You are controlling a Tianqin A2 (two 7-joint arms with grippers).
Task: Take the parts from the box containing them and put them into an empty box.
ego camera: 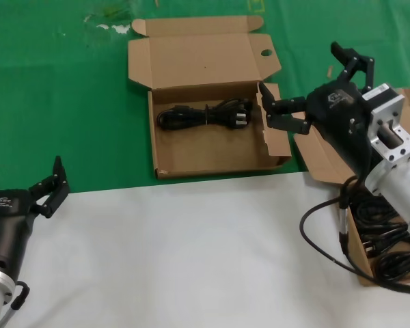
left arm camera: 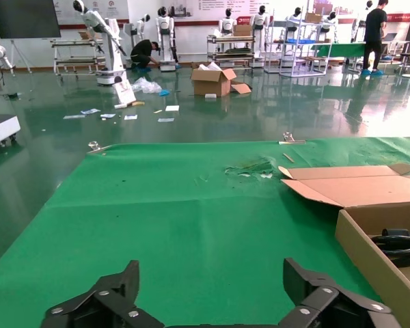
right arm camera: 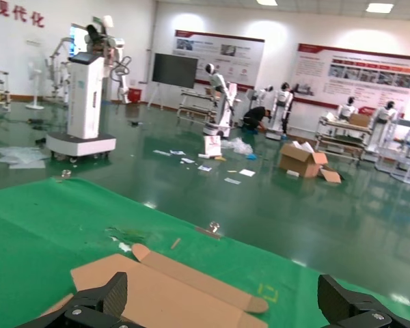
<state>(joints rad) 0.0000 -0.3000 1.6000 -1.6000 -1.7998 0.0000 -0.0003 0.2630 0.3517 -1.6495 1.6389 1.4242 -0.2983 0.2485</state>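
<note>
Right hand (ego camera: 277, 102) was held wide and empty beside the holed box (ego camera: 212, 147), one cord bundle (ego camera: 205, 115) inside — light, floppy, best gripped mid-bundle; more cords (ego camera: 389, 239) were seen in the other box (ego camera: 328, 164).

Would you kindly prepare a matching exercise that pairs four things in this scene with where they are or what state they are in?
Things:
1. box with a round hole
2. box by the right arm
3. left end effector
4. right end effector

Places or states:
A. open, at the holed box's right wall
B. holds several cord bundles
C. open and idle, at the white surface's edge
D. holds one cord bundle

Pairs: 1-D, 2-B, 3-C, 4-A
</note>
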